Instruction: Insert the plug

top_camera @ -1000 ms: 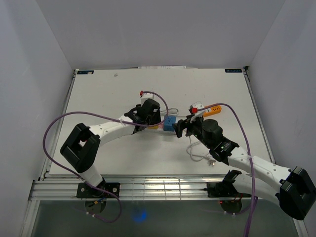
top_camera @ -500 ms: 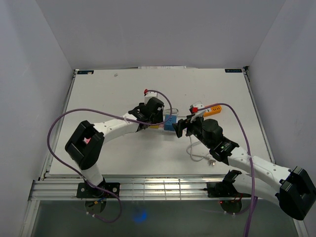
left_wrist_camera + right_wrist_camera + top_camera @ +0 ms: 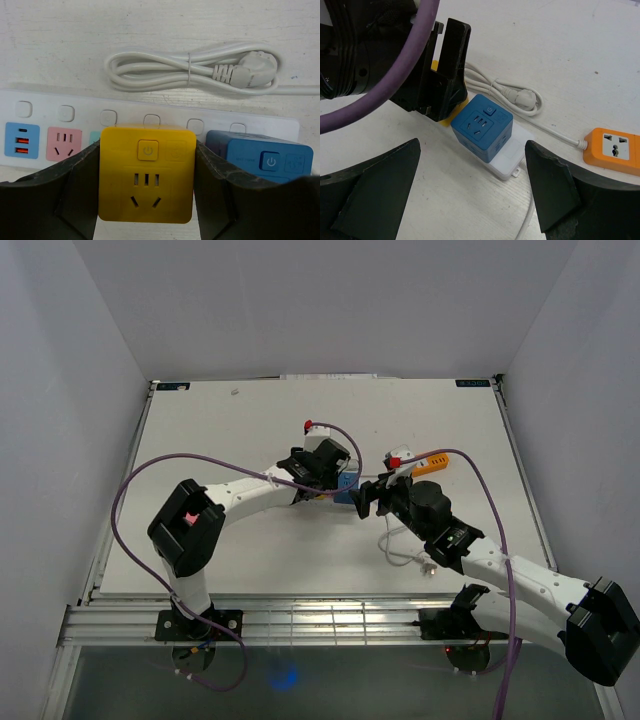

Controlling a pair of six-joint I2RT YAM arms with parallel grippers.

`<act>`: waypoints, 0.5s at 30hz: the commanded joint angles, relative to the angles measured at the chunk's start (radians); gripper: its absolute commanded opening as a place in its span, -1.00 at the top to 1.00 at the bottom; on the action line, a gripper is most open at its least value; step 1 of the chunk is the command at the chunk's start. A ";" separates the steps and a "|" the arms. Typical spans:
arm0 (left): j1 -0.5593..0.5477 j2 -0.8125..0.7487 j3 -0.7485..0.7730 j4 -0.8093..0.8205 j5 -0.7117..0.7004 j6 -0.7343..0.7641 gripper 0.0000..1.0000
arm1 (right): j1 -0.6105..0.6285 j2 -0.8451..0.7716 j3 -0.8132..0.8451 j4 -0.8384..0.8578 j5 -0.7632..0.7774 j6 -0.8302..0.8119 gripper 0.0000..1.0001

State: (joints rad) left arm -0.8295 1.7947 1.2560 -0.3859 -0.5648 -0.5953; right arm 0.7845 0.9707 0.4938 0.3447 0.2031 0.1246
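The plug is a yellow cube with a power button and a socket face. My left gripper is shut on its two sides. It sits over the white power strip, just left of a blue cube that stands on the strip. Whether the yellow cube's prongs are in the strip is hidden. From above, my left gripper covers the strip. My right gripper is open just right of the blue cube, with nothing between its fingers.
A tied coil of white cable with its plug lies behind the strip. An orange socket block lies to the right. A loose white lead runs under my right arm. Purple cables loop above both arms.
My left gripper has carried the yellow cube to the right along the strip, up beside the blue cube. The right arm has not moved.
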 commanded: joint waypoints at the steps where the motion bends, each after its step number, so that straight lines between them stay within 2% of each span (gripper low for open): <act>1: -0.013 0.032 -0.018 0.001 0.000 -0.028 1.00 | -0.008 -0.004 0.034 0.023 0.009 0.009 -0.80; 10: -0.011 -0.056 -0.151 0.159 0.082 -0.006 1.00 | -0.014 -0.030 0.019 0.028 0.028 0.023 -1.00; 13: -0.010 -0.106 -0.237 0.254 0.097 0.015 1.00 | -0.021 -0.030 0.017 0.028 0.039 0.032 -0.84; 15: -0.003 -0.098 -0.241 0.280 0.112 0.029 1.00 | -0.024 -0.029 0.017 0.028 0.033 0.035 -0.76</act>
State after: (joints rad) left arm -0.8318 1.7027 1.0657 -0.1368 -0.5529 -0.5797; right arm 0.7704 0.9577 0.4938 0.3431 0.2150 0.1444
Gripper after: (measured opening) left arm 0.712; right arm 0.894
